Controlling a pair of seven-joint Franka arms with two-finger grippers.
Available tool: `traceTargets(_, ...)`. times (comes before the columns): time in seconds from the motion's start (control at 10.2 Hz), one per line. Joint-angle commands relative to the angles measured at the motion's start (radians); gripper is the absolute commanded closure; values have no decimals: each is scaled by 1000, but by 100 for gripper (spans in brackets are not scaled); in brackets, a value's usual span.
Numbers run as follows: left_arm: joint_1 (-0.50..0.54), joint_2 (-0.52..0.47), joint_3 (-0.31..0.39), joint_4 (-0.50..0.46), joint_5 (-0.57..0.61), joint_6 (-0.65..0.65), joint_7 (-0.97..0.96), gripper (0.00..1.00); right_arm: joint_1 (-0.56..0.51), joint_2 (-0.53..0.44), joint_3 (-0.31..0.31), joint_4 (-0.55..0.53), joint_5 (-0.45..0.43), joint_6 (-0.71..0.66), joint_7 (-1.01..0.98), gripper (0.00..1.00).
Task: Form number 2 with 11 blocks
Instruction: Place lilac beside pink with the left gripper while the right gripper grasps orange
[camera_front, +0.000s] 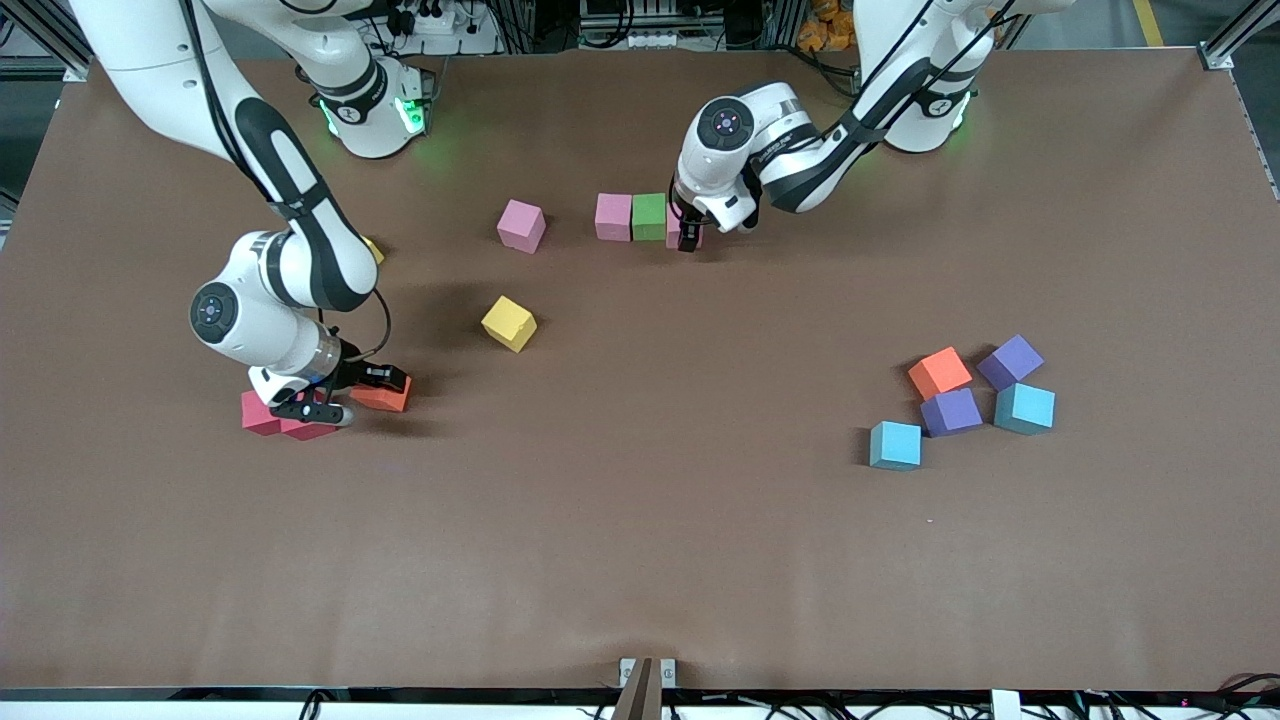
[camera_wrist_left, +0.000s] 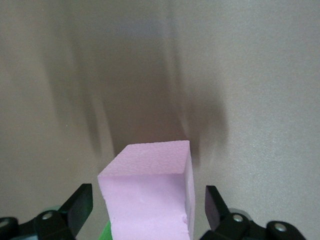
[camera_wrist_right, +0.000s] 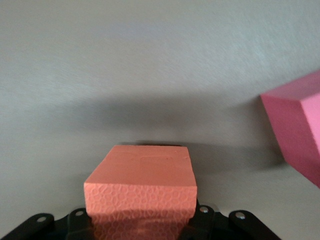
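Left gripper (camera_front: 688, 238): fingers spread apart, straddling pink block (camera_wrist_left: 150, 195) set beside green block (camera_front: 649, 216), completing top row of the 2

Right gripper (camera_front: 345, 395): closed on orange block (camera_wrist_right: 142, 182), red blocks (camera_front: 275, 418) just beside, presumably next for the digit

Left gripper (camera_front: 688, 237) low at the table, wrist pointing down, fingers (camera_wrist_left: 80, 202) spread wide with gaps either side of a small pink foam cube (camera_wrist_left: 150, 195). Right gripper (camera_front: 345, 392) low at table level, arm bent, jaws clamped on an orange foam cube (camera_wrist_right: 142, 182).
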Motion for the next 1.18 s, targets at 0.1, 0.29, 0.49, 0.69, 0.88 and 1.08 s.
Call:
traceTargets(0.1, 7, -28, -8, -8, 86, 11, -1, 0, 20, -75, 9, 12, 11, -93, -30, 72)
traceTargets(0.29, 10, -67, -60, -26, 160, -4, 9, 0, 35, -89, 30, 57, 9, -166, -24, 72)
traceTargets(0.49, 19, -93, -109, -46, 254, -15, 13, 0, 89, -120, 30, 67, 6, -166, -15, 72)
traceTargets(0.69, 25, -133, -123, -45, 265, -33, 60, 0, 151, -141, 30, 72, -18, -166, 89, 72)
traceTargets(0.88, 83, -148, -123, -36, 265, -44, 140, 0, 245, -149, 32, 78, -75, -168, 271, 72)
traceTargets(1.08, 138, -188, -112, -31, 263, -46, 235, 0, 326, -155, 32, 77, -87, -180, 402, 72)
